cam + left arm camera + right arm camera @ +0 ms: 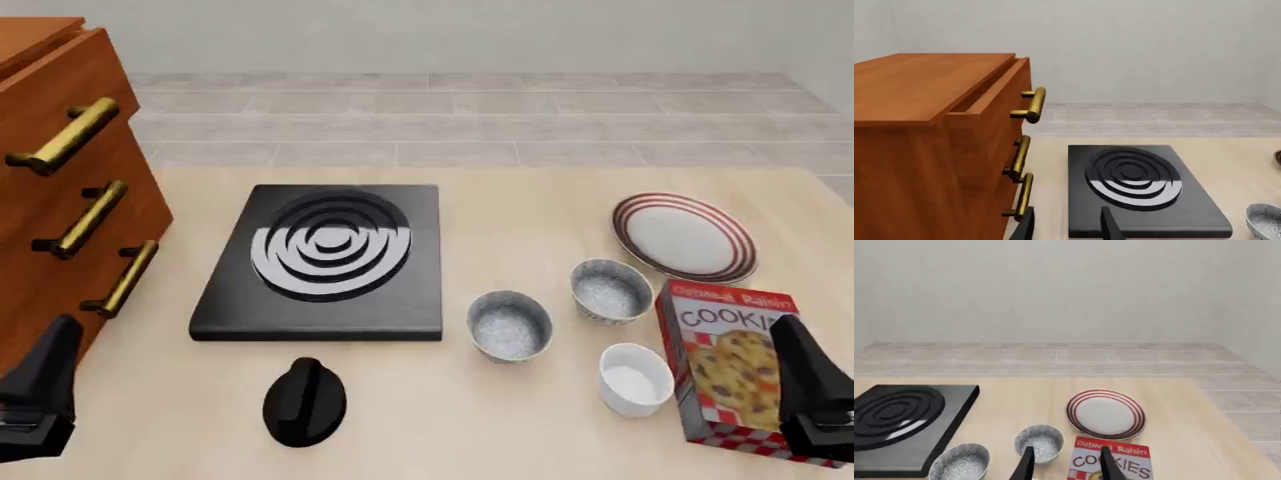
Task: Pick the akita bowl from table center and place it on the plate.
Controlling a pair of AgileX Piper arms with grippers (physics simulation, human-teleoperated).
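The akita bowl (509,325), speckled grey inside with a dark rim, stands near the table's middle, just right of the stove; it also shows in the right wrist view (961,460) and at the edge of the left wrist view (1264,220). An identical bowl (611,290) (1039,442) sits between it and the plate. The red-striped white plate (685,237) (1105,414) lies at the far right. My left gripper (34,395) (1066,227) hangs open at the front left, far from the bowls. At the front right, my right gripper (814,390) (1066,465) is open beside the cookie box.
A black stove plate (324,260) lies left of centre, with a black knob-shaped object (304,400) in front of it. A wooden drawer cabinet (60,180) with brass handles fills the left side. A small plain white bowl (635,378) and a cookie box (727,370) stand front right.
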